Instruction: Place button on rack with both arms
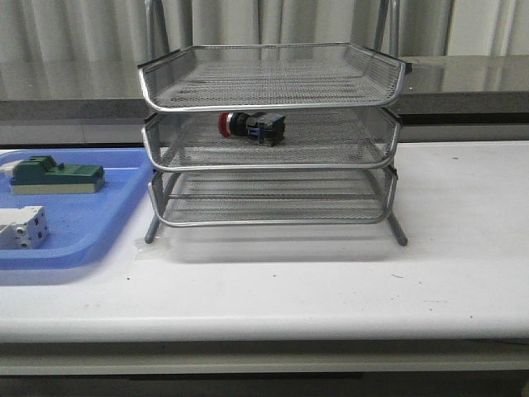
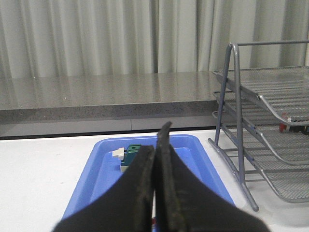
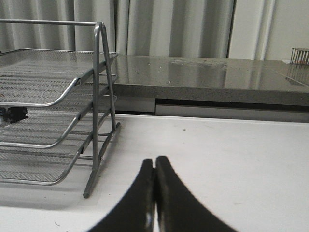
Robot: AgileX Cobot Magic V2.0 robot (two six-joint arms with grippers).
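Note:
The button [image 1: 251, 126], with red cap, black barrel and blue rear block, lies on its side on the middle tier of the silver wire-mesh rack [image 1: 273, 99]. Its red cap also shows in the left wrist view [image 2: 284, 127], and a dark end of it in the right wrist view [image 3: 12, 114]. My left gripper [image 2: 158, 140] is shut and empty above the blue tray, left of the rack [image 2: 270, 121]. My right gripper [image 3: 154, 162] is shut and empty over the white table, right of the rack [image 3: 58, 96]. Neither arm shows in the front view.
A flat blue plastic tray [image 1: 107, 223] sits left of the rack, holding a green block on a beige base [image 1: 56, 175] and a white-grey boxy part [image 1: 23, 227]. The green block also shows in the left wrist view [image 2: 130, 154]. A grey counter [image 1: 463, 83] runs behind the white table [image 1: 331, 289].

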